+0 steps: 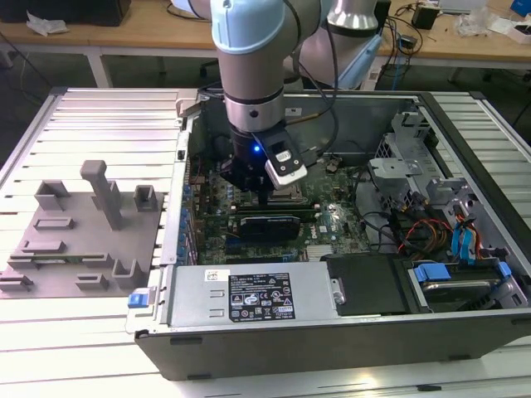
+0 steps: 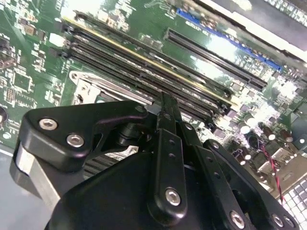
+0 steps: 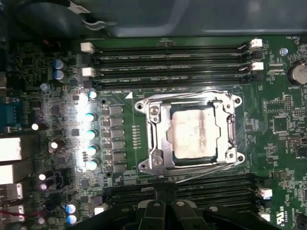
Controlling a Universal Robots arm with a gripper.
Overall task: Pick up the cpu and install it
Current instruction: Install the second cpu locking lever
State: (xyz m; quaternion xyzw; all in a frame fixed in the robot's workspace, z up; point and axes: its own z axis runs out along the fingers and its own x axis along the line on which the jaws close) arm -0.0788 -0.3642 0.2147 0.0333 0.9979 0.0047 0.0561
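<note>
Gripper [image 3: 164,207] low over motherboard [image 3: 38,72] inside open computer case [image 1: 332,348], fingers pressed together, holding nothing. Cpu [image 3: 193,134] sits in socket frame [image 3: 158,143], centre of first wrist view, between memory slots [image 3: 168,60]. Grey fixture [image 1: 75,240] at exterior view's left.

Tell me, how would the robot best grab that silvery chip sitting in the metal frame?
Probably from straight above, pinching two opposite edges. The cpu lies flat inside the socket frame, its pale top facing up, so its sides sit low behind the frame's metal rim and a sideways approach looks blocked. The gripper is just beside the frame, over the memory slots.
</note>
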